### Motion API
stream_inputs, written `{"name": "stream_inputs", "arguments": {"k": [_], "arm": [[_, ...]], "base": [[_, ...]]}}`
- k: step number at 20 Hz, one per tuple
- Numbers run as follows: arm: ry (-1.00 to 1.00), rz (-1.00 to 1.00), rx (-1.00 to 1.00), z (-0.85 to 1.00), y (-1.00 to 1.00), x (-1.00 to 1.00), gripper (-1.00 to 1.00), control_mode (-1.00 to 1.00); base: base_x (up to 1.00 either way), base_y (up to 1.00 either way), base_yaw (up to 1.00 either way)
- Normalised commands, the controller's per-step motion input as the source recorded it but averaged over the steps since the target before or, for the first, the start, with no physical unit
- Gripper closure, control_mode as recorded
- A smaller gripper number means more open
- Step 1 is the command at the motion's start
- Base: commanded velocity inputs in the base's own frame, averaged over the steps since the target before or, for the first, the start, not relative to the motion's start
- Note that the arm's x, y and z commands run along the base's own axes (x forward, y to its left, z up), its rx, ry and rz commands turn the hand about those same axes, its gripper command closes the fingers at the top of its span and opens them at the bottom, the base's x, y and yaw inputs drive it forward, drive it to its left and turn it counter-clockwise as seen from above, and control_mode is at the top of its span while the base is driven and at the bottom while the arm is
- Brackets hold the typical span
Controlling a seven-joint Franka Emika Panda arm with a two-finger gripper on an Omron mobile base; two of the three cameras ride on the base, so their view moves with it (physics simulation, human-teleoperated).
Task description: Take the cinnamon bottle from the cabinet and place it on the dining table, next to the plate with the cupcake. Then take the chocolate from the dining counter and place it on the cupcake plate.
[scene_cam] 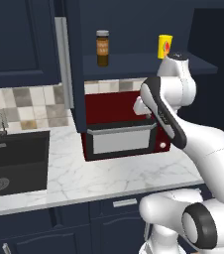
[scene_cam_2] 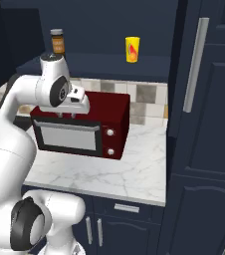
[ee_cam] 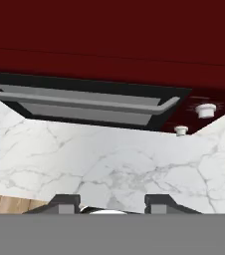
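- Nearest the base, the white arm (scene_cam: 203, 149) rises and bends forward over the marble counter (scene_cam: 109, 173).
- In front of the oven (scene_cam_2: 79, 127), the gripper (ee_cam: 112, 201) hangs over the counter with nothing between its fingertips (ee_cam: 64, 201); the jaws are open.
- The dark red oven stands on the counter against the tiled wall (scene_cam: 29, 104), its grey door facing out and two pale knobs (ee_cam: 205, 110) at its side.
- A black sink (scene_cam: 15, 163) with a tap lies off to the left.
- Up behind, the cabinet (scene_cam: 134, 30) is open, its door (scene_cam: 67, 59) swung outward.
- The bottle (scene_cam: 102, 47) stands upright on the cabinet shelf, well apart from a yellow cup (scene_cam: 164, 45) on the same shelf.
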Motion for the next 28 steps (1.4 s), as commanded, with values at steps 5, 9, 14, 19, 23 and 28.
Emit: {"name": "stream_inputs", "arguments": {"k": [5,9,14,19,23,28], "arm": [[-0.31,0.01,-0.01,0.17,0.11,-0.12,-1.0,-1.0],[-0.54,-0.03,-0.04,0.83,0.64,0.04,-1.0,-1.0],[-0.4,-0.07,-0.03,0.99,0.86,0.18,-1.0,-1.0],[-0.05,-0.01,0.0,1.0,0.49,0.58,-1.0,-1.0],[0.0,0.0,0.0,0.78,0.12,0.7,-1.0,-1.0],[0.01,0.0,0.0,0.25,0.08,0.65,-1.0,-1.0]], "base": [[0.0,0.0,0.0],[0.0,0.0,0.0],[0.0,0.0,0.0],[0.0,0.0,0.0],[0.0,0.0,0.0],[0.0,0.0,0.0]]}}
